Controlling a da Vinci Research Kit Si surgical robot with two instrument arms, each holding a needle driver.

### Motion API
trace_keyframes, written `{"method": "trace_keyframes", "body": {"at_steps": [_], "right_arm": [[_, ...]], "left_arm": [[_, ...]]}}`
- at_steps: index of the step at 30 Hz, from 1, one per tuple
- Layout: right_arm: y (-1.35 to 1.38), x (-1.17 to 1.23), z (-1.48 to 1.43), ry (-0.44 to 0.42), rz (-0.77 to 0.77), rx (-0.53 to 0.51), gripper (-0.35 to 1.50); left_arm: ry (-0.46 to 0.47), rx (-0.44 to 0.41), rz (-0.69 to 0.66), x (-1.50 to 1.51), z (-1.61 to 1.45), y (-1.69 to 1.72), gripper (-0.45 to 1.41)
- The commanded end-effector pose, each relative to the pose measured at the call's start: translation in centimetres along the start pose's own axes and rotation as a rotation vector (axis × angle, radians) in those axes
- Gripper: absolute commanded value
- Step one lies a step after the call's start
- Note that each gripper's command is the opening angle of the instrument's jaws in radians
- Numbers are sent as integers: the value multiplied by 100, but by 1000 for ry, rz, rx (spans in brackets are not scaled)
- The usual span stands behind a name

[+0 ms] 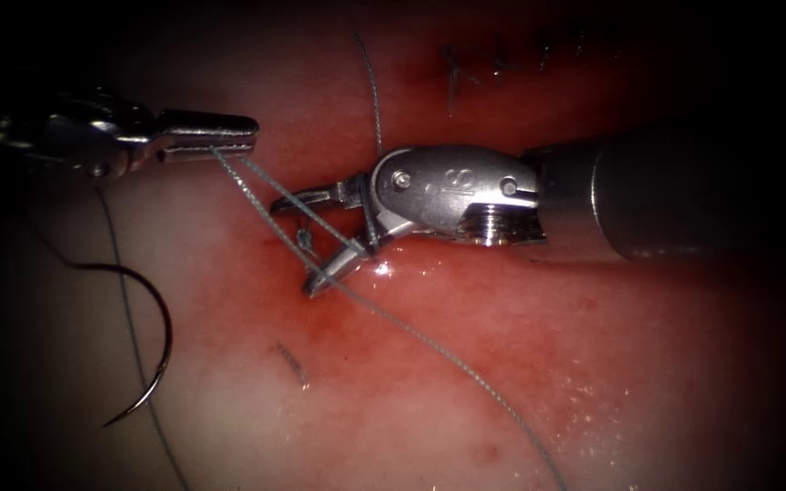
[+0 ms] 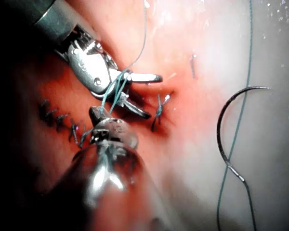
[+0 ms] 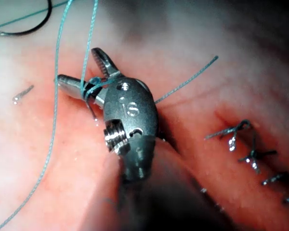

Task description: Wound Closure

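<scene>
Your field is wet, pink-red glistening pork tissue (image 1: 520,355), with red fluid (image 1: 256,291) pooled around the cut. The right steel needle driver (image 1: 307,241) bears the stamped letters "IS" on its wrist. Its jaws stand wide apart with the pale blue-grey thread (image 1: 429,341) looped round them, holding nothing. Your left steel needle driver (image 1: 216,136) is clamped on that thread. The dark curved needle (image 1: 152,350) lies free on the tissue, left of the cut and well apart from both tools.

The only readable marking is "IS", engraved on the metal wrist housing of the right tool (image 1: 320,241), at about three o'clock from its jaws.
</scene>
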State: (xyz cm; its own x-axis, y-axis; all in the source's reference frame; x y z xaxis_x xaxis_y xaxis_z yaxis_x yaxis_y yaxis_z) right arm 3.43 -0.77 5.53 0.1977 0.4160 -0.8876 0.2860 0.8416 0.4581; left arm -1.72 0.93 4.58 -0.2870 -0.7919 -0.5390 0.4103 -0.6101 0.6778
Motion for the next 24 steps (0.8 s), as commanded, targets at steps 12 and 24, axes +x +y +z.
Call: {"method": "trace_keyframes", "body": {"at_steps": [12,24], "right_arm": [[10,-1,5,238,34,117,56],[9,6,-17,349,50,148,51]], "left_arm": [[26,-28,-10,-17,17,20,-45],[52,-73,-48,-10,20,47,-45]]}}
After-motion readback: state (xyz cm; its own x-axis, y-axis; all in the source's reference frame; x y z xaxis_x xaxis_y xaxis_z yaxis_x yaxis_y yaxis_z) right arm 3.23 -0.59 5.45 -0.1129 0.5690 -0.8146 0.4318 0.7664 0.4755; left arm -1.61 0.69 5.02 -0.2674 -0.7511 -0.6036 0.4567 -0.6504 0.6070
